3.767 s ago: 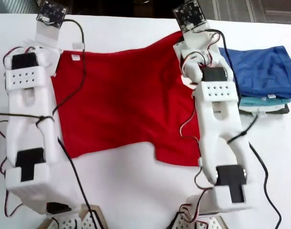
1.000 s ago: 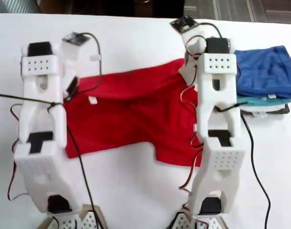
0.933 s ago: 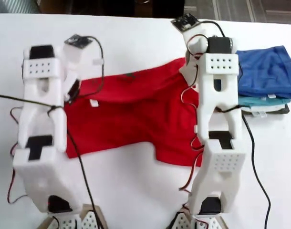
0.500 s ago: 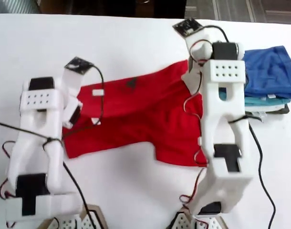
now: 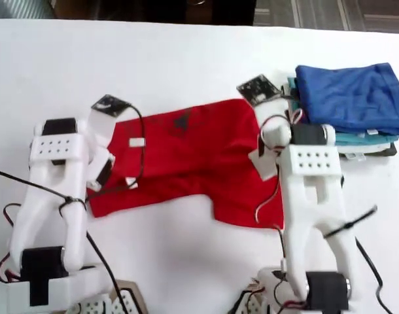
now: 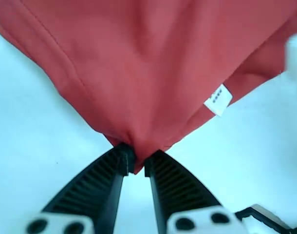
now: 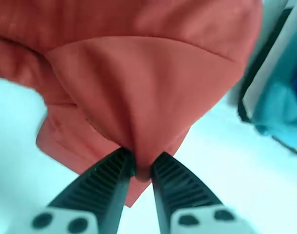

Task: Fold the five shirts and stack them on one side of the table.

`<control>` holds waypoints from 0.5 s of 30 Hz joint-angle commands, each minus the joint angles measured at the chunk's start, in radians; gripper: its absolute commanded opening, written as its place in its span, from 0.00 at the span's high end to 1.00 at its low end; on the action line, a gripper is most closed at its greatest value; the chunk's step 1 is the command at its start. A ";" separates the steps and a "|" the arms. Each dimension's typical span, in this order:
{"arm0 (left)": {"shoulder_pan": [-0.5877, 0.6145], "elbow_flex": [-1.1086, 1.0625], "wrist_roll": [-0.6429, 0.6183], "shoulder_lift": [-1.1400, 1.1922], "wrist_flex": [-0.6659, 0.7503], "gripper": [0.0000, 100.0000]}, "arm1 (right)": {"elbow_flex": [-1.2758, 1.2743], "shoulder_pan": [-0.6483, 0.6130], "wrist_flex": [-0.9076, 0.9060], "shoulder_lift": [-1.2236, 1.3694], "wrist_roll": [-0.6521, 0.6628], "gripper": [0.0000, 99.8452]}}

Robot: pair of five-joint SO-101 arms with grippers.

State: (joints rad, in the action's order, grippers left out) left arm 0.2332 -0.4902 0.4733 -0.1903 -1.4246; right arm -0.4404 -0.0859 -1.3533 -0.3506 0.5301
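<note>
A red shirt lies across the middle of the white table, its far edge lifted and drawn over the rest toward the near side. My left gripper is shut on a pinch of the red cloth, close to a white tag. In the high view it sits at the shirt's left end. My right gripper is shut on the red cloth at the shirt's right end. A stack of folded shirts, blue on top and teal under it, stands at the right.
The folded stack lies right beside the right gripper. Both arms' bases and cables stand at the near edge. Bare table shows behind the red shirt and in front of it.
Both grippers have pulled back toward the near side with the shirt's far edge in them. The red shirt has folded over itself and now looks much shorter front to back.
</note>
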 commanded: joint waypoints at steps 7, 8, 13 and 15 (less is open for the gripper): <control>0.005 -0.173 0.012 -0.051 0.132 0.97 | -0.186 0.101 0.074 -0.104 0.080 0.98; 0.005 -0.193 0.012 -0.049 0.152 0.97 | -0.204 0.113 0.087 -0.104 0.087 0.98; 0.006 -0.200 0.009 -0.051 0.170 0.97 | -0.207 0.139 0.091 -0.105 0.101 0.98; 0.006 -0.168 0.008 -0.051 0.149 0.97 | -0.170 0.134 0.070 -0.105 0.101 0.98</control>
State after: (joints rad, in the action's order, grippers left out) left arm 0.2348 -0.7020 0.4733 -0.1933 -1.2605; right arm -0.6613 0.0414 -1.2735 -0.4120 0.6237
